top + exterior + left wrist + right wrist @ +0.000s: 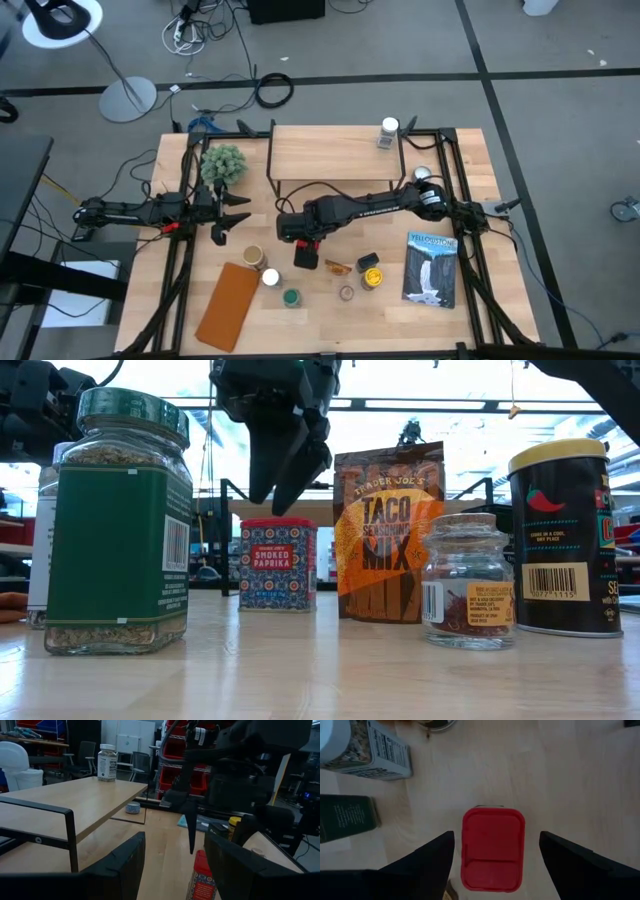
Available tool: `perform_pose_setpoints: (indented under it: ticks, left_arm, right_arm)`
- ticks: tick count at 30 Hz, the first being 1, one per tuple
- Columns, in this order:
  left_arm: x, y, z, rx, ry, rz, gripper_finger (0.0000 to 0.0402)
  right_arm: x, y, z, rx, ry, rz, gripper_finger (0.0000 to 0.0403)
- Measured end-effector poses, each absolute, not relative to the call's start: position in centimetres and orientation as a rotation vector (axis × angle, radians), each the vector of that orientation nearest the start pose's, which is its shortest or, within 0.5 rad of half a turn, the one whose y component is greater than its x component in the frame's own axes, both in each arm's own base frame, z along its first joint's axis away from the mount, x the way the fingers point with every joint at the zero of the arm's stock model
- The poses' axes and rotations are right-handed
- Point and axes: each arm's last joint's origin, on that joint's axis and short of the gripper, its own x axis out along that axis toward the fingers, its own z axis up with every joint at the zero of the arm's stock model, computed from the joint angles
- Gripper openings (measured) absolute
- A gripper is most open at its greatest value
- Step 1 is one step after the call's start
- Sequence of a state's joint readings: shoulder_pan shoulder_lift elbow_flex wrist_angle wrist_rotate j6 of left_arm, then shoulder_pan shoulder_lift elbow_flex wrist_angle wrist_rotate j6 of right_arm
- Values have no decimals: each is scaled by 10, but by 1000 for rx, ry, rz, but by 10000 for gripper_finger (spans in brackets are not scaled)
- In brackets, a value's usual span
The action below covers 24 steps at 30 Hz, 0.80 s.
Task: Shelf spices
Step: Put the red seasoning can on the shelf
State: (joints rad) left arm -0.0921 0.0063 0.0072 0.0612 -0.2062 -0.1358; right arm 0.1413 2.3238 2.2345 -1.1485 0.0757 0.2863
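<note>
Red paprika tin (493, 849) stands on the surface in front of the shelf (335, 152), right claw (495, 855) open directly above; next: descend, apparently centred, and close.

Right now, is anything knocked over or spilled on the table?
Nothing looks spilled or broken. The jars and the red tin stand upright, with the open right gripper above the tin. Only one white-lidded jar is on the shelf; the rest wait on the table.
</note>
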Motion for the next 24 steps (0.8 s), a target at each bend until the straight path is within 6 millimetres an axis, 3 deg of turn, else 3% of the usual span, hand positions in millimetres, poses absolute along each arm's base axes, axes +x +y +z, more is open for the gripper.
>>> perform_pose_setpoints:
  ticks: [11,24]
  left_arm:
    - [97,-3,171,-145,-69,110,209]
    - [97,-3,171,-145,-69,110,209]
  right_arm:
    - [477,66,244,116,1222,-119,293]
    - [477,78,244,81,1213,-45,332]
